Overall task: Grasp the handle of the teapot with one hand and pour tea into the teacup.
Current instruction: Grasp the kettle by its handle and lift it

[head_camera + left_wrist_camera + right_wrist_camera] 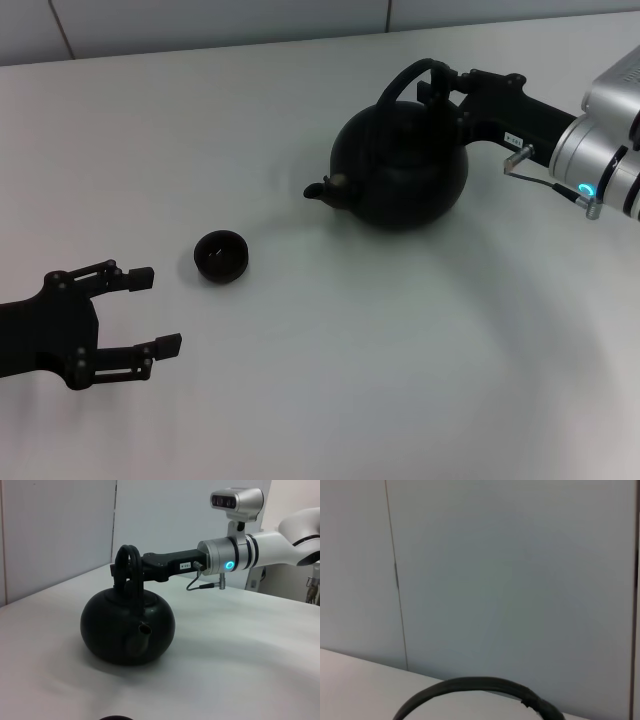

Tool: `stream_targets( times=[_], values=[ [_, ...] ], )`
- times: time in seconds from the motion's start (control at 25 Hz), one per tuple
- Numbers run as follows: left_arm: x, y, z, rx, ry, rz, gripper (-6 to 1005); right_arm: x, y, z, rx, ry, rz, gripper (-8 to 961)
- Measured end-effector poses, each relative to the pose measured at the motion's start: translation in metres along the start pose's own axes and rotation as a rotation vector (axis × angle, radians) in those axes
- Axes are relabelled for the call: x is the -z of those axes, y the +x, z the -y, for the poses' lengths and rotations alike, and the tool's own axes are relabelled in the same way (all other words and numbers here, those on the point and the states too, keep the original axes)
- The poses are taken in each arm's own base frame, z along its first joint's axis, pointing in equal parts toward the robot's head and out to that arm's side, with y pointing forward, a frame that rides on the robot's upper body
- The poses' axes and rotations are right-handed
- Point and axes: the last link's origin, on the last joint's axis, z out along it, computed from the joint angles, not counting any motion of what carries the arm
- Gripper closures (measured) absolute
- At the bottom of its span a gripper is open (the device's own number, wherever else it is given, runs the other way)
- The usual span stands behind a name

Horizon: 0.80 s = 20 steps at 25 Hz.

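Note:
The matte-black teapot (400, 170) stands on the white table (330, 380) at the right, with its short spout (318, 189) pointing left toward the teacup (220, 256). The teacup is small and dark and sits well apart from the pot. My right gripper (440, 88) reaches in from the right and is closing on the arched handle (400, 85) near its top. The left wrist view shows the same gripper on the handle (129, 555) of the teapot (110, 625). The handle's arc (480, 685) shows in the right wrist view. My left gripper (155, 310) is open and empty, left of and nearer than the cup.
A pale panelled wall (300, 20) runs behind the table's far edge. The robot's right wrist camera unit (236, 500) and right arm (260, 552) show in the left wrist view.

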Motion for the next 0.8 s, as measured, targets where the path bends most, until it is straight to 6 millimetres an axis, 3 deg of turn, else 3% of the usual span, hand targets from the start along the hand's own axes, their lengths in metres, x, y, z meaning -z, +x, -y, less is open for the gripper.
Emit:
stream_targets(
  times=[0.52, 0.8],
  values=[
    [0.0004, -0.0004, -0.0002, 0.001, 0.001, 0.000, 139, -0.0007, -0.0003, -0.0004, -0.004, 0.002, 0.003, 862],
    [0.0007, -0.0006, -0.0002, 0.004, 0.004, -0.002, 139, -0.0007, -0.0029, 0.0002, 0.050, 0.010, 0.024, 863]
  ],
)
